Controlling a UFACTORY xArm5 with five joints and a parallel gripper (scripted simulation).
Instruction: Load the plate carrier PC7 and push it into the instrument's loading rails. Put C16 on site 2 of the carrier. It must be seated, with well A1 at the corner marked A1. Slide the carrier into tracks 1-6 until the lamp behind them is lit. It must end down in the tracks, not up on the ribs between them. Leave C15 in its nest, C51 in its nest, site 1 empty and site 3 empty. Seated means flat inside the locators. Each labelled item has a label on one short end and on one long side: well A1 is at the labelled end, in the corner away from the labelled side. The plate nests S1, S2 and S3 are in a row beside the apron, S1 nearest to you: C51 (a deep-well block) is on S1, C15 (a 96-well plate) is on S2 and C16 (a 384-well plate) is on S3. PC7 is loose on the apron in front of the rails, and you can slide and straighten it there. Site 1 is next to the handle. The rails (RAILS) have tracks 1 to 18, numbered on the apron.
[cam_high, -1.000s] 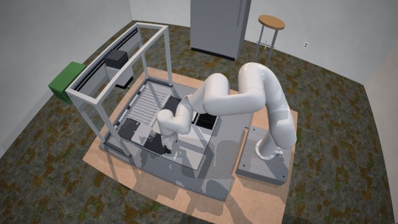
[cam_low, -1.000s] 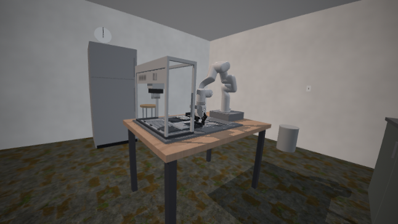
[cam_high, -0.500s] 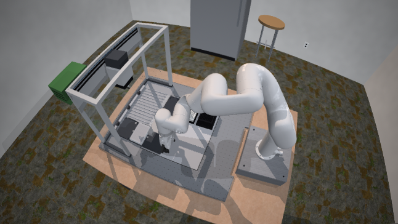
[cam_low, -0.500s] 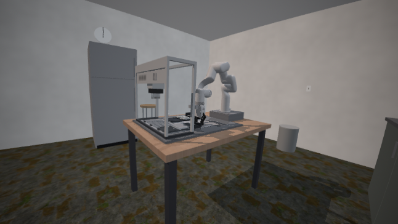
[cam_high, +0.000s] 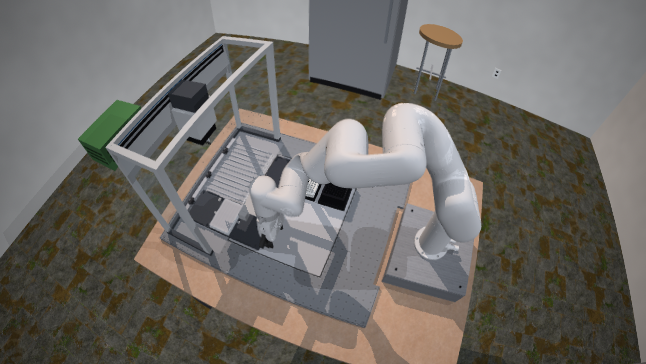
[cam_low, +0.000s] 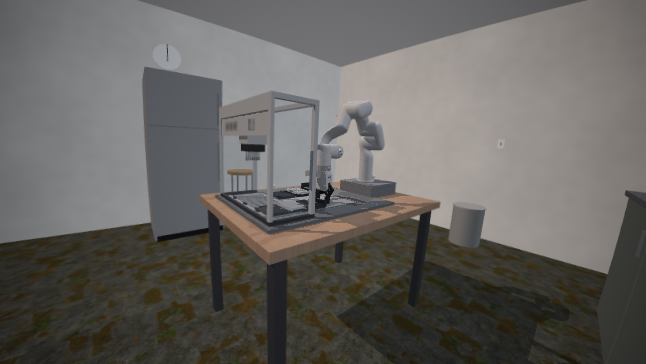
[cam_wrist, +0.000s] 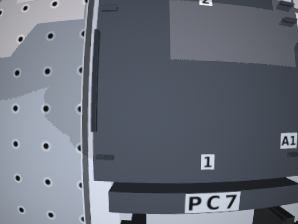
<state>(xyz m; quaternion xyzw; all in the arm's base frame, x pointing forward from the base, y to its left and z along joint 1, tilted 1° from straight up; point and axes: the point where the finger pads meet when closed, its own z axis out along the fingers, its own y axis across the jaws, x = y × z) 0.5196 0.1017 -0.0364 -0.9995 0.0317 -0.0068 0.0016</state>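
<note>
Carrier PC7 lies at the near end of the rails, its far part over the tracks. A pale plate, apparently C16, sits on site 2. Its seating and A1 corner cannot be made out. Site 1 is empty; site 3 shows dark and bare. My gripper is open, low at PC7's handle, one fingertip towards each end. C15 stands on S2 and black C51 on S1. Whether PC7 is down in the tracks, and any lit lamp, cannot be told.
The white instrument frame stands around the rails, its posts near the carrier's sides. A pipetting head hangs above the tracks. Dark nest S3 is partly hidden by the arm. The perforated deck runs along PC7's left side in the wrist view.
</note>
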